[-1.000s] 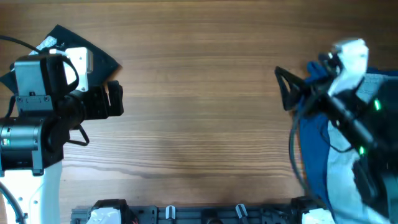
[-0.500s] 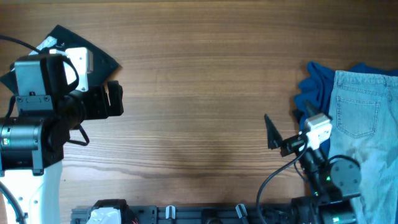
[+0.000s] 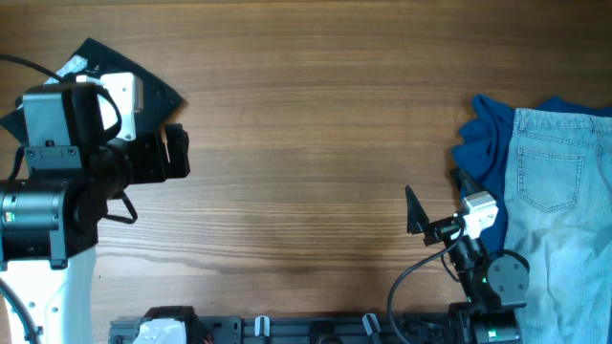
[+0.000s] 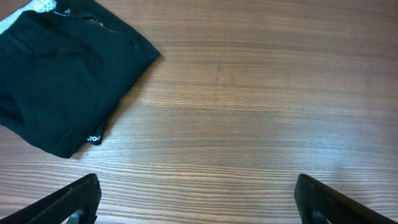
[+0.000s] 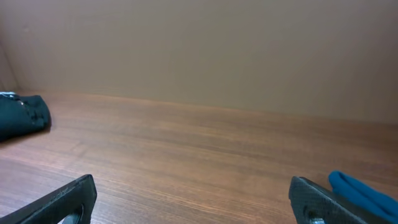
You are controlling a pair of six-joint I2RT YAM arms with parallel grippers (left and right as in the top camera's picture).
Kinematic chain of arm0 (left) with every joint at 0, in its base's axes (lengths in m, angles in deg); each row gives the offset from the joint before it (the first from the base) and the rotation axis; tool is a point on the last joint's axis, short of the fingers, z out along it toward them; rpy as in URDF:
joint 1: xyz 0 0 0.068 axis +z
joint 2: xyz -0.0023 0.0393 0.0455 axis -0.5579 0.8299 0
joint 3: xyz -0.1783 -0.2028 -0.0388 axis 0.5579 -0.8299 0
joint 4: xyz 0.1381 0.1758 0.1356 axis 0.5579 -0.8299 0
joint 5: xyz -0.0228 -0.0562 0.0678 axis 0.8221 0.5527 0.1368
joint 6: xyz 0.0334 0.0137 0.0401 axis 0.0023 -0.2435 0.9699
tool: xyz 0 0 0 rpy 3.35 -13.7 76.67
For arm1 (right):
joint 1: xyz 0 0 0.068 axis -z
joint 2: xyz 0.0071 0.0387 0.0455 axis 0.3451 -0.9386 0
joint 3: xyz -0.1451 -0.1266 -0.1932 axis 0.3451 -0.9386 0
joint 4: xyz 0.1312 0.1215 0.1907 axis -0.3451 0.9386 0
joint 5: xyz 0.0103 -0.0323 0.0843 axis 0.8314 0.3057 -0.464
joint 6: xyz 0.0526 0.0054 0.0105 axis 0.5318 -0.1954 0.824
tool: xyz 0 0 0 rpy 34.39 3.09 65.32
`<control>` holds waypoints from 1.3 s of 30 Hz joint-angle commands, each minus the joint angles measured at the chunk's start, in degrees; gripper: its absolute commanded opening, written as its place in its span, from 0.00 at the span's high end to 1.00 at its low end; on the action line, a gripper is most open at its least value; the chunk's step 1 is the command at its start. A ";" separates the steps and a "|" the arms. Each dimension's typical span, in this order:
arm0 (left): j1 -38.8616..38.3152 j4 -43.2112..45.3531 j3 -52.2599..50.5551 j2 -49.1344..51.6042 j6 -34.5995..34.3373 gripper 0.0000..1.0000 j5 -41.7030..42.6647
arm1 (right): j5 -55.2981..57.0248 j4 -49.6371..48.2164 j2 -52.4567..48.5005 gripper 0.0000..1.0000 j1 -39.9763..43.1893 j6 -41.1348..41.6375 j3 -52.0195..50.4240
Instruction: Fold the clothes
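Plainly, left fingers (image 4: 74, 199) and right fingers (image 5: 68, 198) gape wide above the table (image 4: 249, 93), touching nothing.

I can read no text in any view. In my left wrist view, the folded black garment (image 4: 56, 93) at the far left carries a small white mark (image 4: 93, 138) at its near edge, too small and blurred to make out.

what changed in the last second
The right gripper pulled back from over the jeans and blue top toward the robot's edge of the table, open and empty, uncovering both. The left gripper and black shorts stayed put.
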 commanded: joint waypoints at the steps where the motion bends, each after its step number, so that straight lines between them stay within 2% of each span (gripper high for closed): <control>1: -0.31 0.02 -0.15 0.00 0.92 0.00 -0.55 | -0.50 -0.24 0.90 0.00 0.24 1.16 -0.07; 33: -0.31 0.04 -0.15 -0.09 0.92 0.00 -0.55 | -0.50 -0.24 0.90 0.00 0.24 1.18 -0.07; 39: -0.31 -0.39 -0.17 -3.54 1.29 0.00 -0.98 | -0.50 -0.24 0.90 0.00 0.24 1.18 -0.07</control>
